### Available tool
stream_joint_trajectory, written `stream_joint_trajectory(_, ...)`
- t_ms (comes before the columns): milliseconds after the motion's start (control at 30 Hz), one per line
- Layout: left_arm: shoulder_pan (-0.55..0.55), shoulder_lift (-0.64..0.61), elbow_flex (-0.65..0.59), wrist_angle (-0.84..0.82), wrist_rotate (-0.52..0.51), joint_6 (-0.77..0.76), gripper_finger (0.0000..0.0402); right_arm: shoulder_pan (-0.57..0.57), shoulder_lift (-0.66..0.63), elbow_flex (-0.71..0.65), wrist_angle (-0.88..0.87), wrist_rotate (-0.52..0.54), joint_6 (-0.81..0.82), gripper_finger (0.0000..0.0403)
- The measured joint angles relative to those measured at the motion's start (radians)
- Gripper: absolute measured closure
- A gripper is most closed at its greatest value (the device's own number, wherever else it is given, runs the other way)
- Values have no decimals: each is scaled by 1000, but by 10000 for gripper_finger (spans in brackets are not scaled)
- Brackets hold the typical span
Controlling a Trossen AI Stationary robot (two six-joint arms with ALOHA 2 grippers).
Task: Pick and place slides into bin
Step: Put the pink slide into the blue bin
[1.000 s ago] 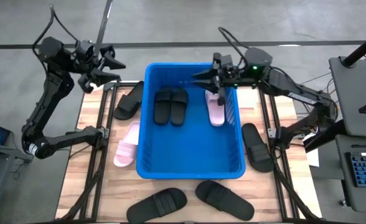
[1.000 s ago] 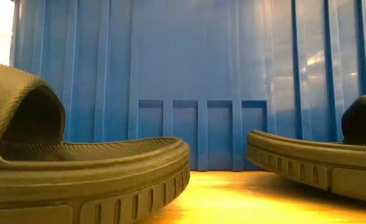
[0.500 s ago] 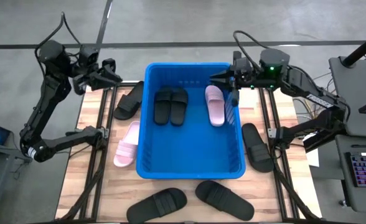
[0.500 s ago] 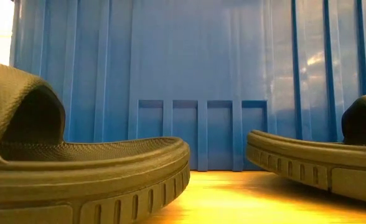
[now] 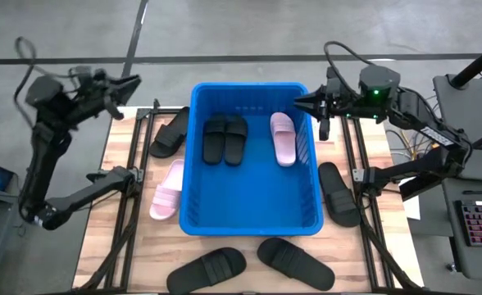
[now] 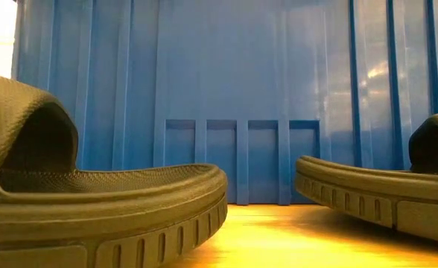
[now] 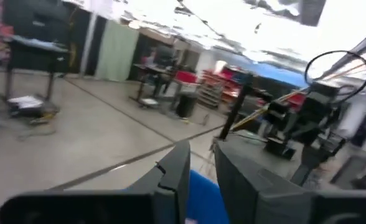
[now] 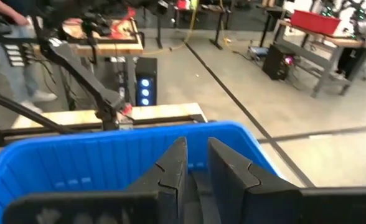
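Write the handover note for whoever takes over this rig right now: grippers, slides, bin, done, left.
Left gripper: empty, raised off the table's far-left corner, fingers nearly together.
Right gripper: empty, nearly closed, over the bin's far-right rim.
Done: two black slides and one pink slide in the bin.
Left on the table: pink slide and black slide left of the bin, one black to its right, two black along the near edge.
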Motion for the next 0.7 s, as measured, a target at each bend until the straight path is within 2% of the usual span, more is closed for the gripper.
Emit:
stream_joint_trajectory(167,0,-69,2,-245,-75,58,350,0,-12,0,-7,1,-7,349)
stream_joint_trajectory(267,0,-76,0,-296,-183,72,350,0,-15,0,-8,1,-15,349)
stream_joint_trajectory(367,0,-52,0,-274,-311,84,350,0,-16,0,-8,1,-8,349)
stream_joint_trajectory(500,0,-15,0,-216,-426,157,350,0,-16,0,-8,0,-5,349)
stream_joint_trajectory(700,-6,51,4,-180,-411,232,350,0,-16,0,-7,0,6,349)
